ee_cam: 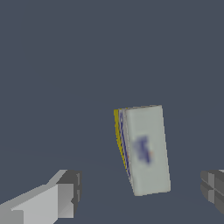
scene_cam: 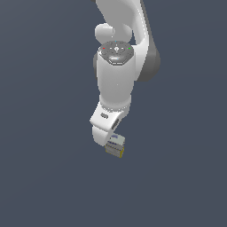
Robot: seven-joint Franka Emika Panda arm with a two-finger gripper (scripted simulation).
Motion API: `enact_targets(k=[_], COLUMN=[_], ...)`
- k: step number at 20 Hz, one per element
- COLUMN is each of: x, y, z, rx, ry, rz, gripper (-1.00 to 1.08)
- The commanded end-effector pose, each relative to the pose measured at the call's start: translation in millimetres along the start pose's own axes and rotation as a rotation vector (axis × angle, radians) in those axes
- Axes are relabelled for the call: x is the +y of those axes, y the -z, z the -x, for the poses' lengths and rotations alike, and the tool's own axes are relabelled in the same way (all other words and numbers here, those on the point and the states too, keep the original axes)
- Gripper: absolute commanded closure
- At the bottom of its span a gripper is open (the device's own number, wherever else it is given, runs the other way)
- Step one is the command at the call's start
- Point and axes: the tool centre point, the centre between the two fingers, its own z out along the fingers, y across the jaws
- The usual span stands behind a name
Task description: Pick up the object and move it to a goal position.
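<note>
Current state: the arm [scene_cam: 116, 75] reaches down over a plain dark grey floor [scene_cam: 44, 177]; the gripper [ee_cam: 140, 194] hangs directly above the carton [ee_cam: 146, 148]; in the exterior view the carton [scene_cam: 115, 146] shows just below the white hand, partly covered by it.

Jaw state: the jaws are spread wide; in the wrist view one finger [ee_cam: 65, 194] and the other finger [ee_cam: 212, 192] stand on either side of the carton with clear gaps; neither pad touches it; nothing is held.

Carton position: it rests on the floor between the fingers, nearer the darker finger than the lighter one; it sits slightly skewed to the line between the pads; its grey-white face with the bluish mark faces the camera; the yellow side faces the lighter finger.

Step in hand, as judged: final approach before the grasp.

Procedure for a sound grasp:
1. Shift the hand sideways until the carton lies midway between the pads; an off-centre close would push the carton before the second pad arrives.
2. Rotate the wrist slightly so the pads meet the long sides flat; a skewed contact may twist the carton out.
3. Lower until the pads cover the sides; the height remaining cannot be read from these views.
4. Close slowly; lift only once both pads bear.

The goal position is not visible in either view.
</note>
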Motion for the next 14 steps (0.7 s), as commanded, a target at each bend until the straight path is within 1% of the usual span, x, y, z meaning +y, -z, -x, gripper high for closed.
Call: enact_targets(k=[1, 8, 14], x=[4, 11, 11], y=[-6, -17, -18], z=[-3, -7, -7], rx=[0.003, 0.006, 0.007], ry=[0.044, 0.113, 0.119], rz=[-0.001, -0.004, -0.005], gripper=[-0.92, -0.92, -0.92])
